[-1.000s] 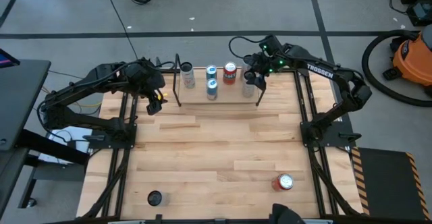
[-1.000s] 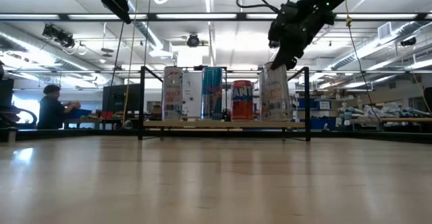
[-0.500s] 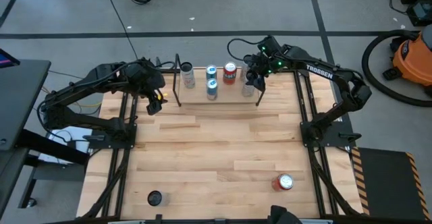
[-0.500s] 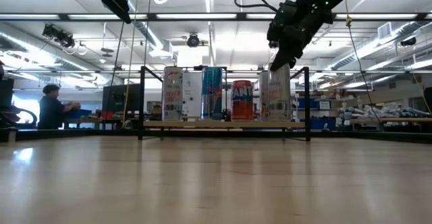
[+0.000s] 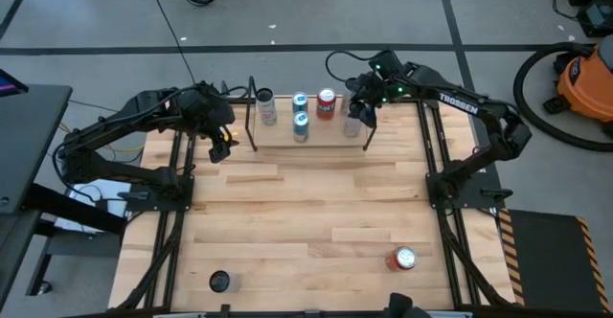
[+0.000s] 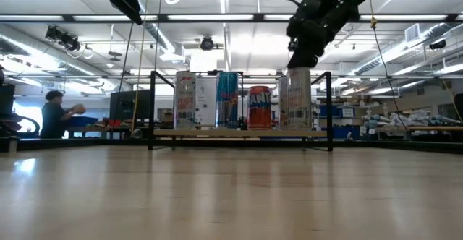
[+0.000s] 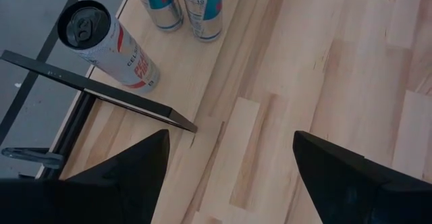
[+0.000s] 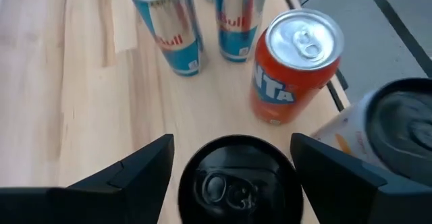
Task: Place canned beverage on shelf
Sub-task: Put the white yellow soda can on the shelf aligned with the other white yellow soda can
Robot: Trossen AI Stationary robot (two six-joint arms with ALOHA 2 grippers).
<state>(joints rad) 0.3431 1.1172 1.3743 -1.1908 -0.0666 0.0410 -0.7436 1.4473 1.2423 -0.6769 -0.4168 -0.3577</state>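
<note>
The right gripper (image 5: 356,114) has its fingers spread, just above a black-topped can (image 8: 237,181) standing upright on the shelf (image 6: 239,133) — upper middle of the high view, beside an orange can (image 8: 290,62). The left gripper (image 5: 218,144), fingers spread, hangs at upper left.

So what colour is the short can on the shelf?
Orange, with a silver top. The short can shows best in the right wrist view.

The table (image 5: 306,213) is seen from directly overhead in the high view and level across its top in the low view. Close downward views are given by both wrist cameras. The shelf (image 6: 239,133) is shared by all four views.
</note>
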